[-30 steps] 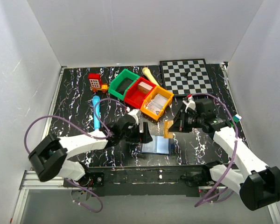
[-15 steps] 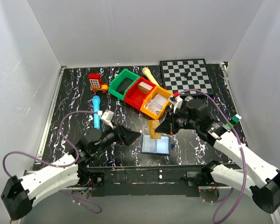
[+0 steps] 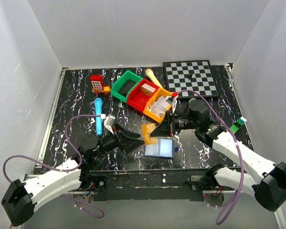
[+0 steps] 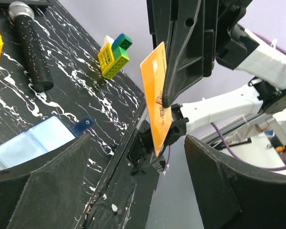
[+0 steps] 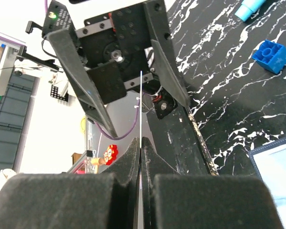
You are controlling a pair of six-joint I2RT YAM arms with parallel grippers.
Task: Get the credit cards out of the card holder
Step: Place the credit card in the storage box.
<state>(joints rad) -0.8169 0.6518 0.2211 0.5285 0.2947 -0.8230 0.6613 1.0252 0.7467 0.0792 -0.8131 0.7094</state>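
Card holder (image 3: 159, 148) is lying open on the bench (image 3: 76, 95); near it, the right pincer (image 3: 154, 130) is pinching an orange card (image 3: 147, 131), the left pincer (image 3: 139, 140) gaping wide beside it.

Table (image 3: 76, 95) here is black with white marble veining. Upper middle of the frame, three bins sit in a diagonal row, touching: green bin (image 3: 118, 93), red bin (image 3: 136, 100), orange bin (image 3: 149, 112), with a cream stick (image 3: 152, 76) just behind them. Checkerboard (image 3: 188, 78) fills the upper right. Left of the bins there's a red toy block (image 3: 97, 83), and below that a blue mic-looking thing (image 3: 99, 118). The card holder (image 3: 158, 148) lies open, pale panels up, lower centre. Small green block (image 3: 236, 126) at far right.
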